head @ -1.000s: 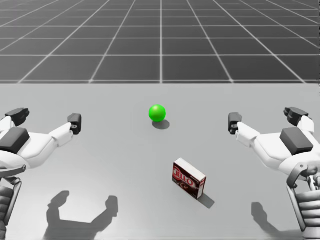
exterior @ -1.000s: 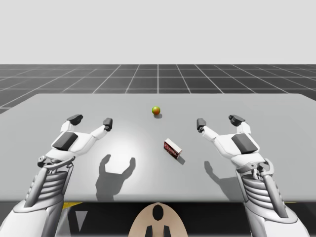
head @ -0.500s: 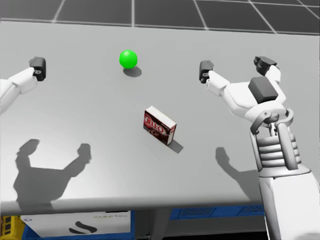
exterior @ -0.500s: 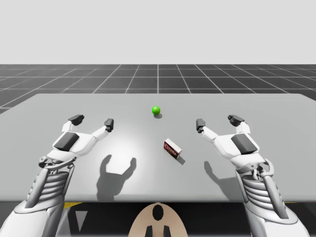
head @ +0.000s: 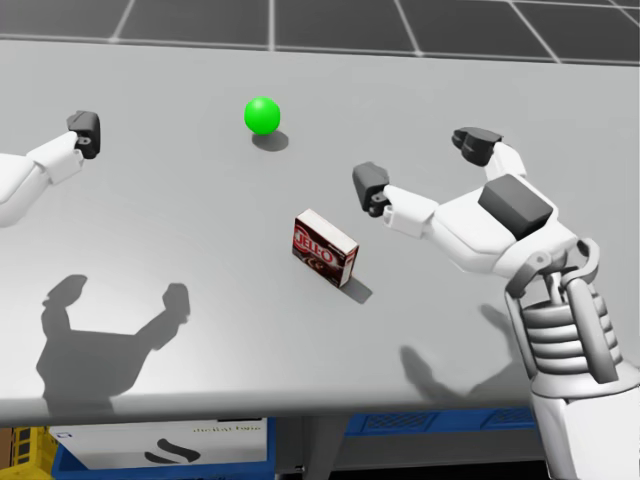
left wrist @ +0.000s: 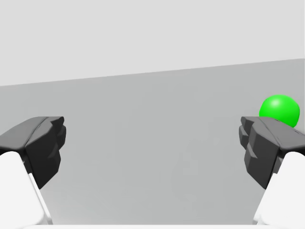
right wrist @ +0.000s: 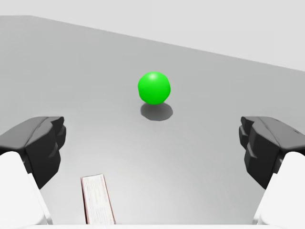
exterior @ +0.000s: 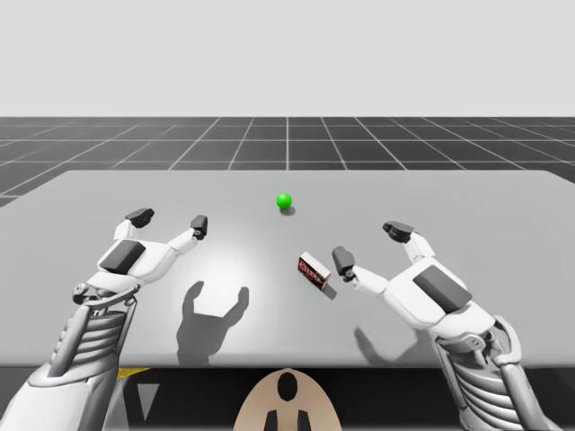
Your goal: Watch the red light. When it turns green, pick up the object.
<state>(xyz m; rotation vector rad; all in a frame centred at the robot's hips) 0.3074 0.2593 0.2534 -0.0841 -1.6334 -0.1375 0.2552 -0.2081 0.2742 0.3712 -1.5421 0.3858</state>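
Grey surface (exterior: pixel 503 206) carrying a small red box (exterior: pixel 314 270), green light (exterior: pixel 284 200) glowing beyond the box, right gripper (exterior: pixel 370 244) hovering just beside the box, left gripper (exterior: pixel 169 218) hanging well apart from it, all fingers standing wide open, holding nothing.

White shells on left arm (exterior: pixel 90 334) and right arm (exterior: pixel 472 359), ribbed grey coils at forearms. On left gripper (exterior: pixel 169 219) and right gripper (exterior: pixel 370 245): dark grey block, 2 black-tipped fingers (right wrist: pixel 43 143) each.
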